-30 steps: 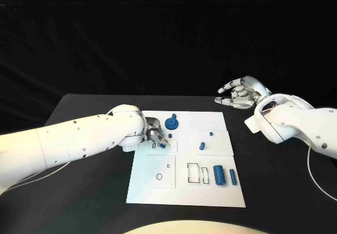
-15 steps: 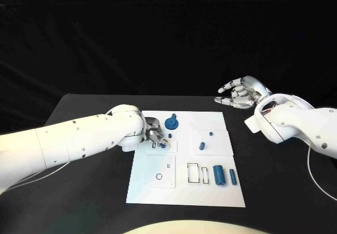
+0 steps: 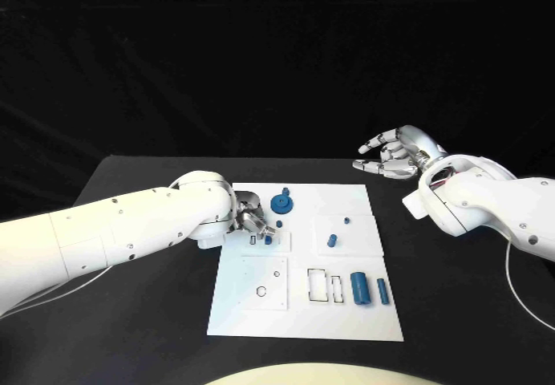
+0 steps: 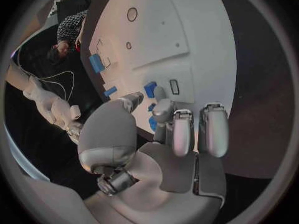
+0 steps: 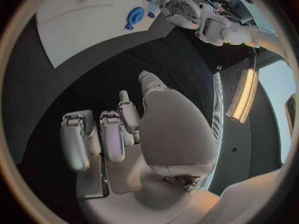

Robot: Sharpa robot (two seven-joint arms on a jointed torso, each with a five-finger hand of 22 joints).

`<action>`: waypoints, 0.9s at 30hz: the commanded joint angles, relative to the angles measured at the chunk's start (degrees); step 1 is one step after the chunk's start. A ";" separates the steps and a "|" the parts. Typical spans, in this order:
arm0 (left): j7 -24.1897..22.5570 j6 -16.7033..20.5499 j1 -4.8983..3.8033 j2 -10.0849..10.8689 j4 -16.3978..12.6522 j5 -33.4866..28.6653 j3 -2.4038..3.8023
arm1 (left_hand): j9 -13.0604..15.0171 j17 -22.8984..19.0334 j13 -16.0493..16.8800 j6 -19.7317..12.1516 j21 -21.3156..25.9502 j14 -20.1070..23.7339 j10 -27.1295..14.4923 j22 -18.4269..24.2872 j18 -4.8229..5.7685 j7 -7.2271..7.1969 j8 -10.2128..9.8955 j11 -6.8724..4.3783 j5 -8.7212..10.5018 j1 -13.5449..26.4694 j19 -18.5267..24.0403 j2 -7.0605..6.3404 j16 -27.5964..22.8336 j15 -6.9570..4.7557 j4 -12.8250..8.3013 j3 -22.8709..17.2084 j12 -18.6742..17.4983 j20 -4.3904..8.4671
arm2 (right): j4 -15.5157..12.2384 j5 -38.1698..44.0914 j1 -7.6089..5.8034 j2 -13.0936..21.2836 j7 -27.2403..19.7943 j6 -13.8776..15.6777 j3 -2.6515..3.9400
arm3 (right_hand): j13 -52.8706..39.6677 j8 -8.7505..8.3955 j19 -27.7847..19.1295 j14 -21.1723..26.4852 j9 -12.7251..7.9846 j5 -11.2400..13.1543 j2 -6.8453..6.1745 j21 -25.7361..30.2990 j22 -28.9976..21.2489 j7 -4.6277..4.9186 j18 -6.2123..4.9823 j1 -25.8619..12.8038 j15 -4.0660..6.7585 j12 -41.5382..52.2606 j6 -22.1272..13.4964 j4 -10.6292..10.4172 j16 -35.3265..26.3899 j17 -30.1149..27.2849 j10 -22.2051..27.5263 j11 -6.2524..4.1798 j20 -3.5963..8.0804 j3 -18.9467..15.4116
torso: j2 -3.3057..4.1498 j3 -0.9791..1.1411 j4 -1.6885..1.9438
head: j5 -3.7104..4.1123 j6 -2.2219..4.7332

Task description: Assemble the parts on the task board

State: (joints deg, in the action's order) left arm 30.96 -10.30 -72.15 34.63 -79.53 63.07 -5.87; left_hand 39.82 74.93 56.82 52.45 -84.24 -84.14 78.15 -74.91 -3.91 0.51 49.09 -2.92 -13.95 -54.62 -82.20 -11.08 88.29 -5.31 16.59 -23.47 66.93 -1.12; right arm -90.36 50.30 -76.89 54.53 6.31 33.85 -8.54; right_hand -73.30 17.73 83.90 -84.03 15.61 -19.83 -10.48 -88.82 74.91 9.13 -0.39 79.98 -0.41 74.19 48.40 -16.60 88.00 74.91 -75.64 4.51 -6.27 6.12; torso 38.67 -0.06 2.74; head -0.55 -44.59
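the left hand (image 3: 253, 219) rests over the far-left part of the white task board (image 3: 303, 317), its fingers (image 4: 182, 134) curled down around a small blue part (image 3: 267, 238); whether it actually pinches that part i cannot tell. just beyond it sits a blue gear-shaped part (image 3: 282, 202). two blue cylinders (image 3: 370, 288) lie near the board's right edge. the right hand (image 3: 397, 154) hovers beyond the board's far-right corner above the black worktop (image 3: 463, 321), fingers half curled, empty.

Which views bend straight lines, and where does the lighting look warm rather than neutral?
Left wrist view: the task board edges curve from fisheye distortion. Right wrist view: the board bows likewise, and a warm orange glow falls beside the right robot hand. Head view: board edges stay straight under even, neutral light.
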 commanded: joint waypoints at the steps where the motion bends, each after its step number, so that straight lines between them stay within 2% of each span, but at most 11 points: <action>1: -0.22 0.79 -0.02 0.30 -0.56 -0.55 0.62 | -0.04 12.06 -0.11 -0.12 0.22 -5.02 -0.36 -2.43 1.01 0.44 -0.31 0.12 0.20 0.18 0.19 -0.05 -0.13 -0.33 0.13 0.34 -0.22 0.26 | 0.06 0.21 0.06 0.00 -0.82 -0.14 0.01 | 0.05 0.27 5.37 -4.74 -0.06 0.37 -0.04 0.34 14.20 0.01 -0.01 -0.38 0.37 -0.06 -0.04 -0.11 -0.22 10.21 0.28 -0.19 0.31 -0.01 | -0.05 0.03 0.02 | 0.01 0.09; 3: -0.24 1.20 -0.04 0.63 -0.85 -1.52 1.38 | -0.06 11.78 -0.66 -0.51 0.33 -4.94 -0.72 -2.23 0.96 0.53 -0.46 0.18 0.32 0.04 0.32 -0.05 -0.31 -0.32 0.07 0.62 -0.63 0.26 | 0.16 0.20 0.07 -0.01 -0.84 -0.14 0.01 | 0.05 0.27 5.37 -4.74 -0.06 0.37 -0.04 0.34 14.20 0.01 -0.01 -0.38 0.37 -0.06 -0.04 -0.11 -0.22 10.21 0.28 -0.19 0.31 -0.01 | -0.10 0.05 0.03 | 0.06 0.32; 6: -0.35 2.09 -0.22 1.28 -1.20 -3.83 2.92 | -0.39 11.10 -2.33 -2.12 0.71 -4.75 -1.98 -1.54 0.81 1.07 -1.43 0.59 0.22 -0.89 0.78 -0.02 -0.73 -0.09 0.03 1.22 -1.89 0.11 | 0.34 0.15 0.08 -0.04 -0.86 -0.16 0.00 | 0.05 0.27 5.37 -4.74 -0.06 0.37 -0.04 0.34 14.20 0.01 -0.01 -0.38 0.37 -0.06 -0.04 -0.11 -0.22 10.21 0.28 -0.19 0.31 -0.01 | -0.11 0.04 0.03 | 0.05 0.50; 7: -0.41 2.45 -0.44 1.59 -1.13 -4.90 3.71 | -0.96 10.81 -5.88 -3.74 1.23 -4.65 -4.24 -0.62 0.62 1.80 -2.81 1.22 0.05 -1.91 1.42 0.11 -0.91 0.39 0.03 1.71 -4.65 -0.24 | 0.43 0.13 0.09 -0.06 -0.87 -0.18 0.00 | -0.01 0.28 5.39 -4.74 -0.08 0.42 -0.01 0.31 14.22 0.01 0.00 -0.53 0.37 0.01 -0.06 -0.12 -0.23 10.20 0.22 -0.19 0.31 -0.05 | -0.11 0.03 0.06 | 0.04 0.66; 8: -0.46 2.63 -0.72 1.79 -0.93 -5.41 4.18 | -1.53 10.89 -7.08 -4.89 1.28 -4.68 -5.04 -0.59 0.63 2.36 -4.08 1.66 -0.06 -2.45 1.45 0.27 -0.86 0.72 0.04 1.99 -5.56 -0.54 | 0.48 0.11 0.09 -0.07 -0.87 -0.20 0.00 | -0.01 0.28 5.39 -4.74 -0.08 0.42 -0.01 0.31 14.22 0.01 0.00 -0.53 0.37 0.01 -0.06 -0.12 -0.23 10.20 0.22 -0.19 0.31 -0.05 | -0.11 0.05 0.06 | 0.04 0.66; 12: -0.49 2.48 -2.06 1.99 0.90 -4.83 5.17 | -2.96 10.84 -9.51 -6.00 1.77 -4.65 -6.74 0.21 0.42 3.52 -6.95 2.70 -0.47 -4.62 2.01 0.89 -0.88 1.66 -0.09 2.53 -7.36 -1.44 | 0.61 0.08 0.11 -0.10 -0.86 -0.26 -0.01 | -0.03 0.28 5.43 -4.76 -0.08 0.42 0.00 0.23 14.27 0.01 0.02 -0.55 0.37 0.03 -0.06 -0.13 -0.19 10.28 0.20 -0.18 0.31 -0.05 | -0.18 0.12 0.16 | -0.03 0.96; 14: -0.51 1.93 -2.82 1.66 2.69 -4.06 5.45 | -3.26 10.80 -9.67 -6.11 1.95 -4.63 -6.97 0.54 0.34 3.73 -7.53 2.89 -0.51 -4.96 2.23 1.02 -0.89 1.83 -0.01 2.67 -7.49 -1.61 | 0.66 0.07 0.11 -0.11 -0.84 -0.28 -0.02 | -0.03 0.28 5.43 -4.76 -0.08 0.42 0.00 0.23 14.27 0.01 0.02 -0.55 0.37 0.03 -0.06 -0.13 -0.19 10.28 0.20 -0.18 0.31 -0.05 | -0.12 0.13 0.14 | -0.13 1.09; 17: -0.52 0.83 -3.44 0.93 5.24 -3.38 5.63 | -3.82 10.31 -10.77 -6.32 2.40 -4.46 -7.80 1.33 0.15 4.09 -8.52 3.22 -0.51 -5.42 2.79 1.06 -1.20 2.13 0.03 3.07 -8.30 -1.92 | 0.68 0.06 0.11 -0.13 -0.80 -0.33 -0.02 | -0.03 0.28 5.43 -4.76 -0.08 0.42 0.00 0.23 14.27 0.01 0.02 -0.55 0.37 0.03 -0.06 -0.13 -0.19 10.28 0.20 -0.18 0.31 -0.05 | -0.05 0.12 0.13 | -0.20 1.20; 22: -0.57 -0.46 -3.82 -0.53 8.62 -2.82 5.69 | -4.48 9.50 -13.83 -6.73 3.18 -4.14 -9.90 2.64 -0.16 4.59 -9.72 3.70 -0.39 -5.69 3.74 1.22 -1.71 2.56 0.09 3.76 -10.61 -2.31 | 0.70 0.06 0.12 -0.18 -0.80 -0.40 -0.02 | -0.03 0.29 5.46 -4.77 -0.09 0.39 0.06 0.17 14.31 0.01 0.04 -0.62 0.37 0.05 -0.08 -0.10 -0.18 10.32 0.19 -0.19 0.31 -0.05 | 0.14 -0.12 0.06 | -0.22 1.29; 25: -0.63 -0.93 -3.90 -1.50 10.53 -2.58 5.50 | -4.90 9.02 -15.91 -7.03 3.68 -3.94 -11.32 3.47 -0.35 4.90 -10.46 3.98 -0.28 -5.67 4.33 1.32 -2.02 2.82 0.11 4.31 -12.21 -2.53 | 0.69 0.05 0.12 -0.19 -0.80 -0.43 -0.03 | -0.03 0.29 5.46 -4.77 -0.09 0.39 0.06 0.17 14.31 0.01 0.04 -0.62 0.37 0.05 -0.08 -0.10 -0.18 10.32 0.19 -0.19 0.31 -0.05 | 0.21 -0.18 0.09 | -0.23 1.28; 27: -0.66 -1.31 -3.92 -2.14 11.70 -2.45 5.29 | -4.96 8.93 -16.13 -7.07 3.77 -3.90 -11.49 3.61 -0.39 4.94 -10.57 4.03 -0.26 -5.66 4.43 1.32 -2.08 2.86 0.12 4.41 -12.39 -2.56 | 0.69 0.05 0.12 -0.20 -0.79 -0.45 -0.03 | -0.03 0.29 5.46 -4.77 -0.09 0.39 0.06 0.17 14.31 0.01 0.04 -0.62 0.37 0.05 -0.08 -0.10 -0.18 10.32 0.19 -0.19 0.31 -0.05 | 0.21 -0.14 0.09 | -0.24 1.27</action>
State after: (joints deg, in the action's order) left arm 30.89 -9.78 -75.85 32.74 -68.15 60.07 -0.60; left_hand 34.90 74.92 40.78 45.57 -80.71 -84.14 66.95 -71.35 -3.91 5.11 38.77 1.23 -14.33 -59.84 -78.27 -9.78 86.51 -2.84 16.68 -19.45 54.74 -3.59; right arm -89.64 50.21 -76.81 54.37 6.20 33.84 -8.57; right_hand -73.30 17.73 83.90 -84.03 15.61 -19.62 -10.48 -88.82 74.94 9.13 -0.39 79.99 -0.41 74.19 48.40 -16.60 88.00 74.95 -75.64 4.51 -6.27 6.12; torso 38.79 -0.16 2.84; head -0.77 -43.31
